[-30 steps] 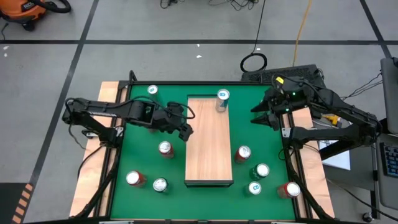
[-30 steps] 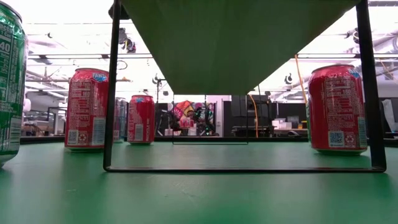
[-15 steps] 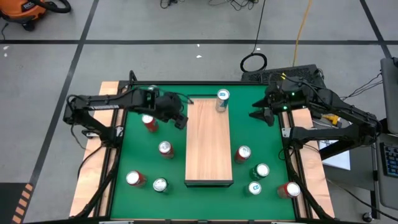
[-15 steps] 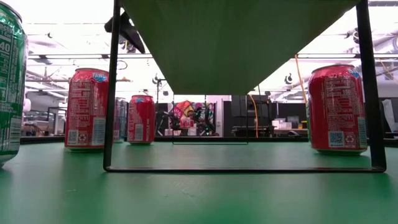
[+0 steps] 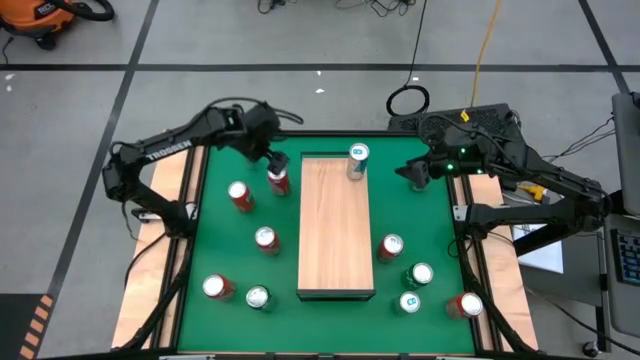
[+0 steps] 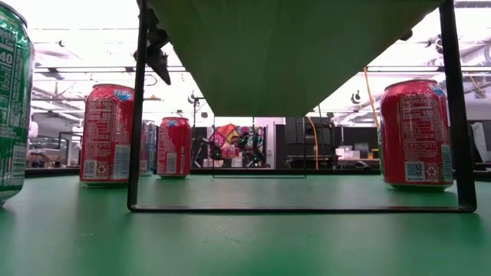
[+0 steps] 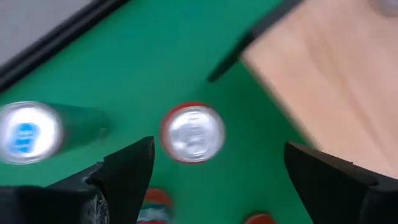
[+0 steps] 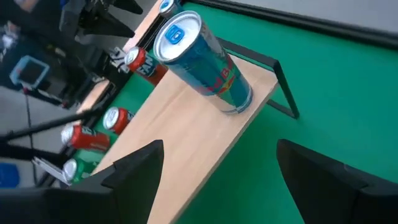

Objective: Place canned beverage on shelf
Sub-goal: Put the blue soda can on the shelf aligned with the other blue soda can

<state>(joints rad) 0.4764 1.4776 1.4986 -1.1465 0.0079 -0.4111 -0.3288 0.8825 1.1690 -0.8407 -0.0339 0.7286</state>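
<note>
The shelf (image 5: 335, 225) is a pale wooden board on a black frame, set along the middle of the green table. A blue can (image 5: 357, 160) stands on its far end, also seen in the right wrist view as the blue can (image 8: 202, 59). My left gripper (image 5: 276, 163) hovers open above a red can (image 7: 193, 132) standing on the table by the shelf's far left corner. Its fingers are on either side of the can and above it. My right gripper (image 5: 415, 172) is open in the air right of the shelf's far end and points toward the blue can.
More cans stand on the table: red ones (image 5: 238, 195) (image 5: 265, 238) (image 5: 213, 287) and a green one (image 5: 257, 297) left of the shelf, several more (image 5: 420, 273) at the near right. A teal can (image 7: 28, 132) stands near the far left edge.
My left gripper has swung from beside the shelf's middle toward the table's far edge, turning as it went, and now stands over the red can at the shelf's far left corner. My right gripper has rolled its wrist while staying in place. No can has moved.
</note>
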